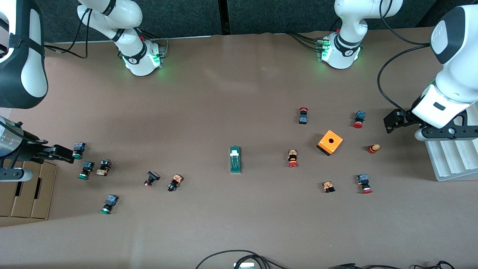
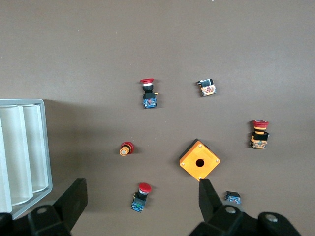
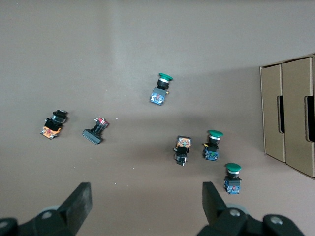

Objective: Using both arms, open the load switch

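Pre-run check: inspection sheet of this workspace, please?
Surface: brown table, flat.
Job's things: load switch lies mid-table, untouched.
Clutter: orange cube and red push buttons toward the left arm's end; green push buttons toward the right arm's.
Grippers: left gripper open over the red buttons; right gripper open over the green ones.
Cables: loops at table's near edge.
Surroundings: grey tray, cardboard box.

Orange cube (image 1: 330, 142), scattered push buttons (image 1: 293, 158)

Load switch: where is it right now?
In the front view the load switch lies untouched mid-table, between the red-capped button beside the orange cube and the black-capped button.
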Action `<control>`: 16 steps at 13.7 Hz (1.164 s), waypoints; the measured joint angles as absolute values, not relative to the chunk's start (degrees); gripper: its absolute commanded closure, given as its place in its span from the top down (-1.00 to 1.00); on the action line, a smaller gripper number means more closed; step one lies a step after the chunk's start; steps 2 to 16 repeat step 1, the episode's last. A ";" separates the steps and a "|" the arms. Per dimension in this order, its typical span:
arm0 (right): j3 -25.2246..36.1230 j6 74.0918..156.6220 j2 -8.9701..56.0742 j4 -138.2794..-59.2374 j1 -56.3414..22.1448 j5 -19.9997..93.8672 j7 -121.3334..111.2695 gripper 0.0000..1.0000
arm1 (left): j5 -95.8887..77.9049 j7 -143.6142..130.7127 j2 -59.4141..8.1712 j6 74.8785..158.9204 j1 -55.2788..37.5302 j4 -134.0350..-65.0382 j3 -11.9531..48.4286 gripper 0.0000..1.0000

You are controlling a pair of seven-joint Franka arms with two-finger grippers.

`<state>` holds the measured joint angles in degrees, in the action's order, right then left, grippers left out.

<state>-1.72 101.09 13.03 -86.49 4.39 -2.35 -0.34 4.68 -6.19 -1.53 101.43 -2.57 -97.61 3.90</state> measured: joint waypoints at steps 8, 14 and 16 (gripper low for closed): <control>-1.72 101.08 13.03 -86.49 4.40 -2.35 -0.34 1.00 | 4.68 -6.64 -1.53 101.43 -2.58 -97.60 4.18 1.00; -1.72 101.08 13.03 -86.49 4.40 -2.35 -0.34 1.00 | 4.68 -6.64 -1.53 101.43 -2.58 -97.60 4.18 1.00; -1.72 101.08 13.03 -86.49 4.40 -2.35 -0.34 1.00 | 4.68 -6.64 -1.53 101.43 -2.58 -97.60 4.18 1.00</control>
